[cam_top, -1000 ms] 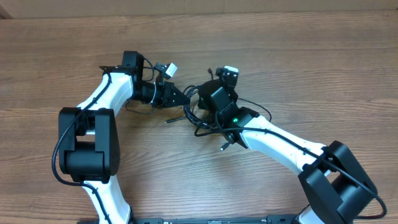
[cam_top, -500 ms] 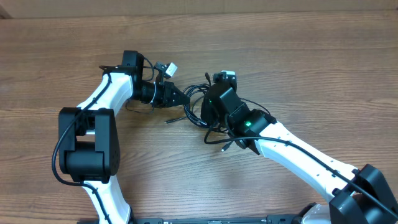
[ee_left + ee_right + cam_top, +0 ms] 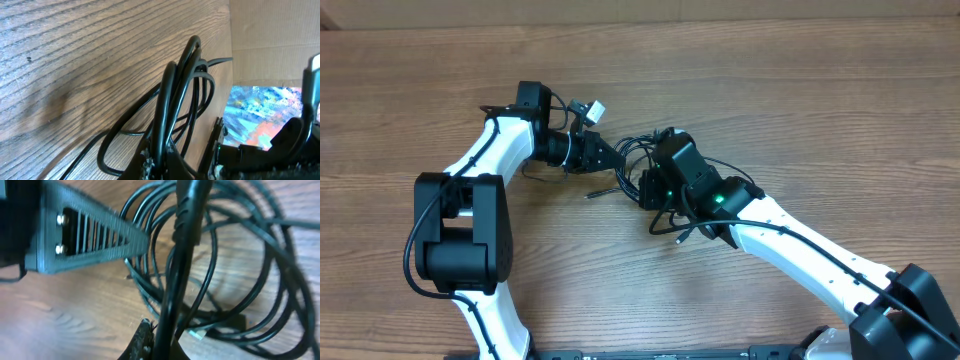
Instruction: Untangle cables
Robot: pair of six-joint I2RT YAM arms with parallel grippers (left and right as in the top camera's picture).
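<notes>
While the cables (image 3: 630,170) lie in one coil at mid-table (image 3: 800,90) btwn the arms, left gripper (image 3: 161,159) clamps several black strands & right gripper (image 3: 156,339) one, loops overlapping, and the arms appear to be wrapping the coil.

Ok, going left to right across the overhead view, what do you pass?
First the left arm's black shoulder, left gripper, cables, green light on the right arm, right arm's black shoulder.
</notes>
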